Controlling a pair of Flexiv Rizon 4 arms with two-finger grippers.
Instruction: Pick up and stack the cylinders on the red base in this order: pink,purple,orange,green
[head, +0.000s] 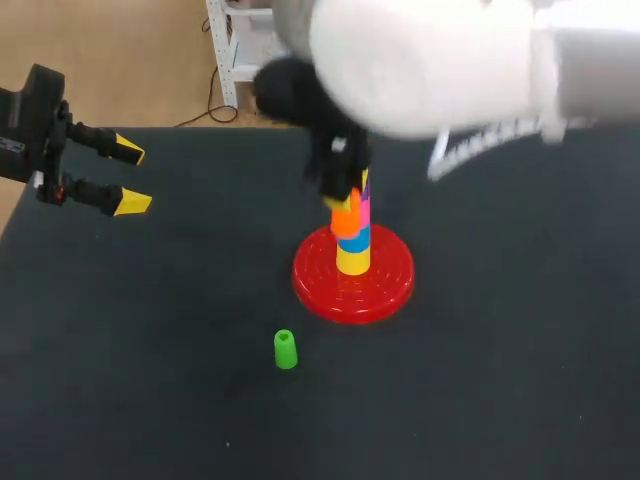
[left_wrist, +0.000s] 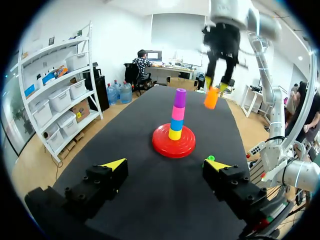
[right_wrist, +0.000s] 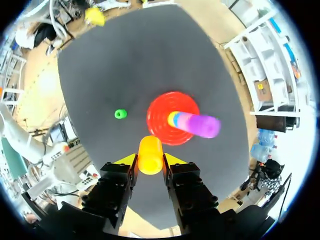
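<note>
A robotics lab: left arm (head: 35, 115) and right arm (head: 430, 60) over a dark test table (head: 520, 400).

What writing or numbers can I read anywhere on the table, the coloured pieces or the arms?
Left arm: pale lettering on its black casing, too small to read.
Red base, stacked cylinders, orange cylinder, green cylinder, table: no text or numbers show.

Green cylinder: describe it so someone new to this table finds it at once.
Find the red base in the middle of the dark table. On the tabletop beside it, toward the camera in the head view, sits the green cylinder, touching nothing. It is the only loose piece: the rest form the stack on the base, and the orange cylinder is in the right gripper.
</note>
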